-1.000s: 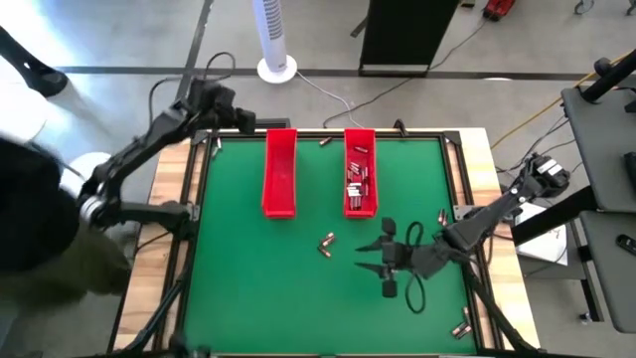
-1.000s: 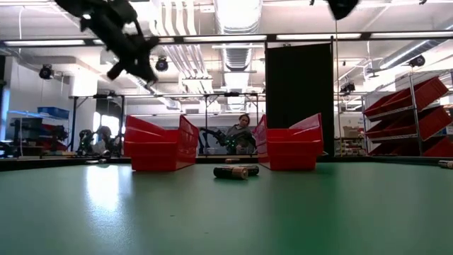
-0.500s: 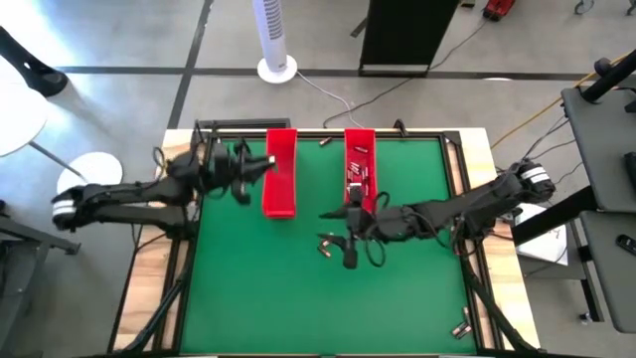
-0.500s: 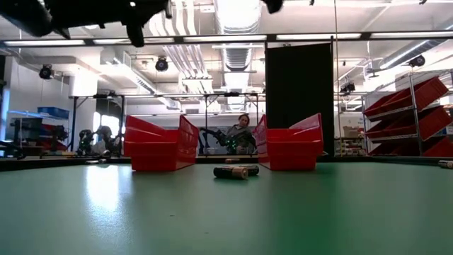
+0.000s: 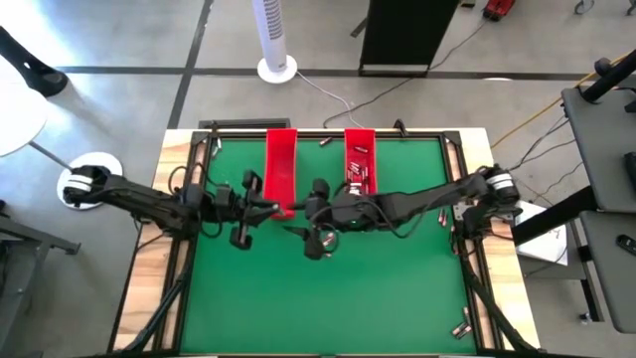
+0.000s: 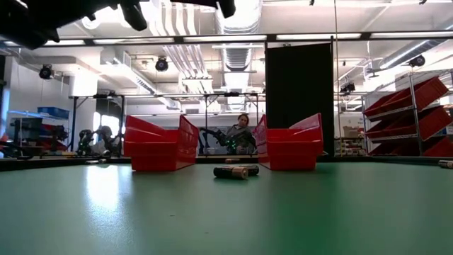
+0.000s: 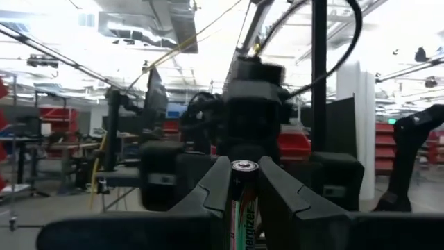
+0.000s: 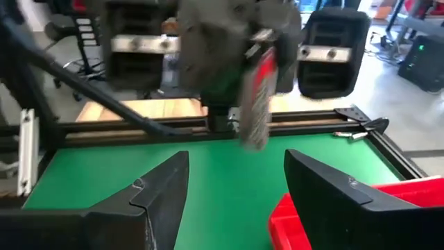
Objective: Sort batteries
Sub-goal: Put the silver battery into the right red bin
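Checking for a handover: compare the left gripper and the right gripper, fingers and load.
Fingers: the left gripper is shut, while the right gripper stands open.
Load: the left gripper clamps a battery, one end showing between its fingertips; the right gripper has nothing between its fingers.
Shared: both are raised above the green table and face each other near its middle.
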### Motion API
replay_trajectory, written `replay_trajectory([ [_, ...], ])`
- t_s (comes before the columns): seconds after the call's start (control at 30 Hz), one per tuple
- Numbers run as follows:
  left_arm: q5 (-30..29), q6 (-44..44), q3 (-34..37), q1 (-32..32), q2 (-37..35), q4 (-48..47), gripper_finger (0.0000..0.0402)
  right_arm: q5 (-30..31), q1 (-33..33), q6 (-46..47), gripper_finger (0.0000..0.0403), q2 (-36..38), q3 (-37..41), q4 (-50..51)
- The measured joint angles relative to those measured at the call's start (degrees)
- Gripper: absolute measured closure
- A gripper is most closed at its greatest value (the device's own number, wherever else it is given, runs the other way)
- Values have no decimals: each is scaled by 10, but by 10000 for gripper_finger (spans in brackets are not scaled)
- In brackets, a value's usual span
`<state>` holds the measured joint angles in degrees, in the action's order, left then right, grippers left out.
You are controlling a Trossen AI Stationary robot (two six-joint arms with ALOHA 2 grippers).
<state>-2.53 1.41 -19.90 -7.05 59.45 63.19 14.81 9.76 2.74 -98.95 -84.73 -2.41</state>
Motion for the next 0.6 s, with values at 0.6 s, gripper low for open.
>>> replay_trajectory([
  [0.6,-5,-24,0,-20,47,69,372,-17,-10,-10,205,-14,-49,2],
])
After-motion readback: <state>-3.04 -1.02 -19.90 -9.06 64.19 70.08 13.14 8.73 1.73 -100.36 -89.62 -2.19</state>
